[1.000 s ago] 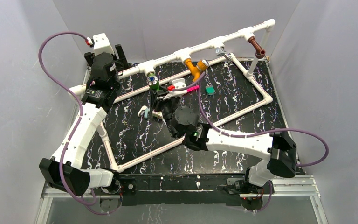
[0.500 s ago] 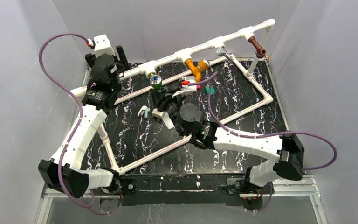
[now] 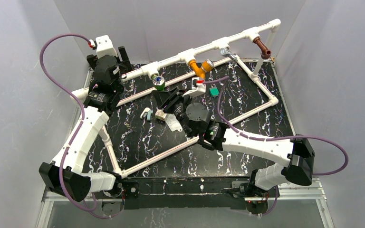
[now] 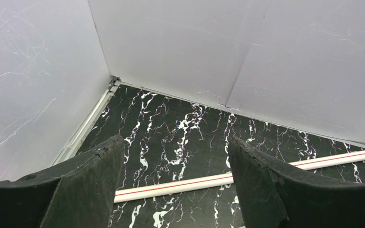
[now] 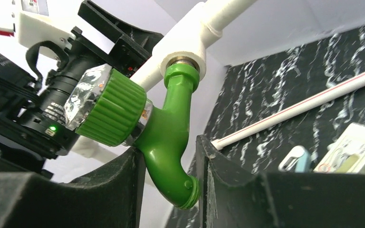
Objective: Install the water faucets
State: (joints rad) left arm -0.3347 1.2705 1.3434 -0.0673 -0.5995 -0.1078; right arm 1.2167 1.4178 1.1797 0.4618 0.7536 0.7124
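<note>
The green faucet [image 3: 158, 82] hangs threaded into a tee [image 5: 185, 40] of the white pipe rail [image 3: 228, 40] at the back. In the right wrist view the green faucet [image 5: 168, 126] points its spout down between my fingers. My right gripper [image 5: 168, 146] is shut on its lower bend, and in the top view this gripper [image 3: 163, 97] sits just below the faucet. The orange faucet [image 3: 199, 68] and the brown faucet [image 3: 262, 48] hang from tees further right. My left gripper [image 4: 175, 139] is open and empty at the back left [image 3: 122, 55].
A white pipe frame [image 3: 266, 102] lies on the black marbled table. A small green block [image 3: 214, 92], a white and teal piece [image 3: 146, 113] and a white piece [image 3: 161, 114] lie near my right wrist. A thin pipe [image 4: 180, 183] runs under my left gripper.
My right arm has swung its elbow to the right and the wrist has rolled around the green faucet, whose knob has turned. The left arm has not moved.
</note>
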